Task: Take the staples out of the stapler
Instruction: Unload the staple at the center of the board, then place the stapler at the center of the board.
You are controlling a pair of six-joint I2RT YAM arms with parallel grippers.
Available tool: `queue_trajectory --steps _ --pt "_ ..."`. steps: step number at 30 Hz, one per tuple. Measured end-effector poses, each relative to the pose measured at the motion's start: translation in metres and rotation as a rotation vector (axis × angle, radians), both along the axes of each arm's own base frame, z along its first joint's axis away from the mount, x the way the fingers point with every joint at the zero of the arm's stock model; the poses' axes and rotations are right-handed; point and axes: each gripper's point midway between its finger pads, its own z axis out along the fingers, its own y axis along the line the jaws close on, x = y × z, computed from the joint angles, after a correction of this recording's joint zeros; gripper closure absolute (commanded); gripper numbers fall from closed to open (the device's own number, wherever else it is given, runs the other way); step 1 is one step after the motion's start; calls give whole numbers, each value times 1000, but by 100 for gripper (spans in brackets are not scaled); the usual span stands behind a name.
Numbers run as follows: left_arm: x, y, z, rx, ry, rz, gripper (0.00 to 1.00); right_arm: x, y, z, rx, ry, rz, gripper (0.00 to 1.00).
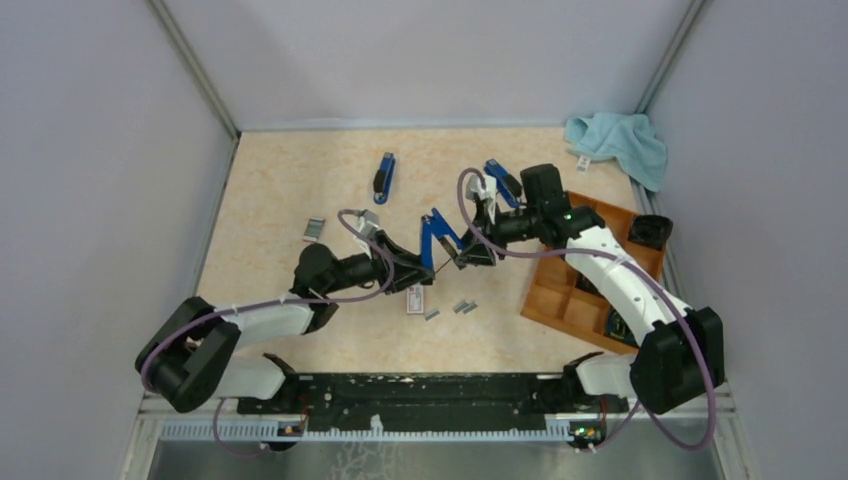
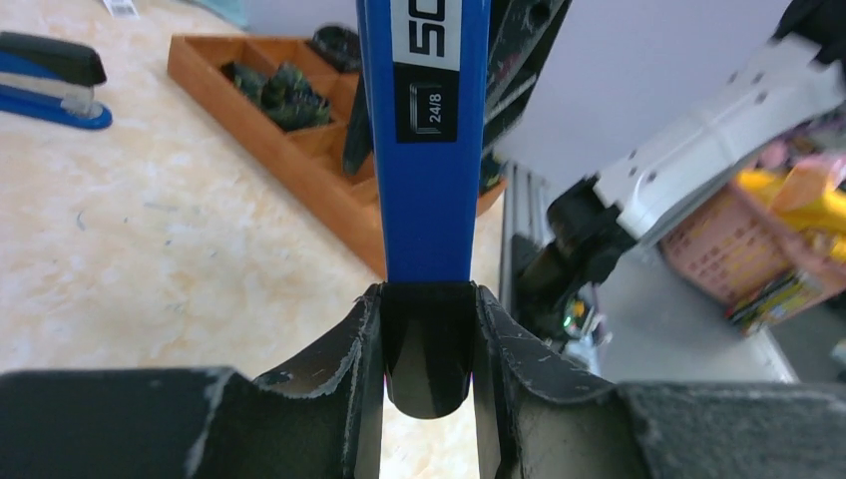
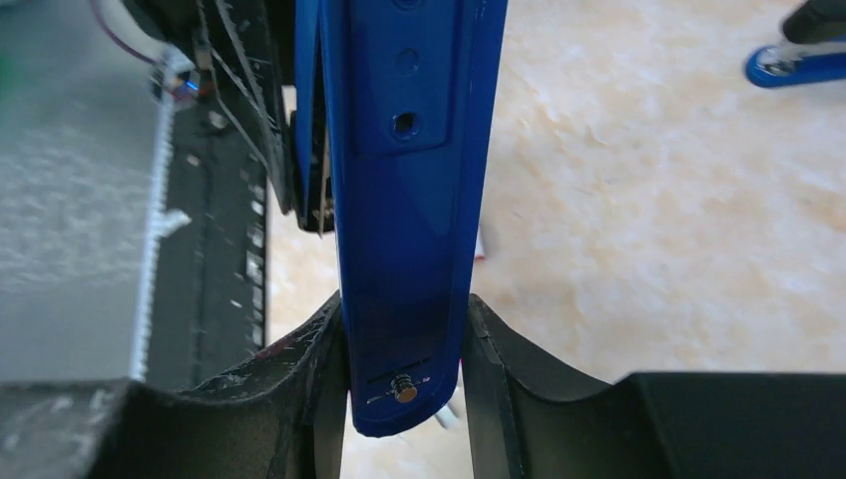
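Note:
A blue and black stapler hangs opened in a V above the table's middle, held between both arms. My left gripper is shut on the black-capped end of the stapler's blue top arm, which is marked 24/8. My right gripper is shut on the end of its blue base. In the top view the left gripper and right gripper stand close together. Short grey strips of staples lie on the table just below, with another strip beside them. The stapler's magazine is hidden from me.
A small white box with a red label lies under the left gripper. Two more blue staplers rest further back. A small grey piece sits at the left. A wooden tray stands at the right, and a teal cloth lies at the back right.

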Motion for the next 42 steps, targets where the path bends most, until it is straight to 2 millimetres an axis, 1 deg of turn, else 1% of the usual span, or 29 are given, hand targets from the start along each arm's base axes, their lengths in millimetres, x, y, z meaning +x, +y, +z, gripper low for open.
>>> queue_trajectory --steps 2,3,5,7,9,11,13,14,17,21,24,26,29,32,37,39,40,42 --pt "-3 -1 12 -53 31 12 100 -4 8 10 70 65 0 100" --pt "-5 -2 18 -75 48 20 100 -7 12 13 106 100 4 96" --pt "-10 -7 24 -98 80 30 100 -15 16 14 160 169 13 82" --pt "-14 -12 25 -105 117 47 100 -22 18 12 200 225 15 66" --pt "-17 -15 25 -110 138 60 100 -27 20 11 231 260 14 44" --pt "-18 -17 25 -114 164 74 100 -35 20 15 261 286 38 24" --pt "-19 -18 27 -124 181 81 100 -42 19 23 283 287 68 13" --pt "-19 -17 28 -129 187 89 100 -45 19 29 294 267 82 10" --pt "-18 -11 31 -142 200 121 100 -50 14 43 316 212 92 9" --pt "-15 -1 36 -153 205 180 100 -48 4 56 337 157 67 9" --pt "-4 12 29 -123 230 282 100 -44 -3 63 345 114 32 9" --pt "5 23 20 -83 257 373 100 -41 -6 64 343 87 7 9" --pt "27 46 -2 36 310 543 100 -39 -9 66 337 54 -21 9" --pt "53 77 -21 158 350 704 100 -37 -10 65 331 32 -39 9" --pt "102 140 -46 297 459 933 100 -33 -11 63 320 19 -62 9" --pt "117 160 -57 344 513 1002 100 -32 -11 62 316 15 -70 9" --pt "126 170 -63 371 543 1035 100 -31 -11 62 315 15 -74 9" --pt "138 180 -74 424 594 1081 100 -30 -12 62 313 12 -77 10"
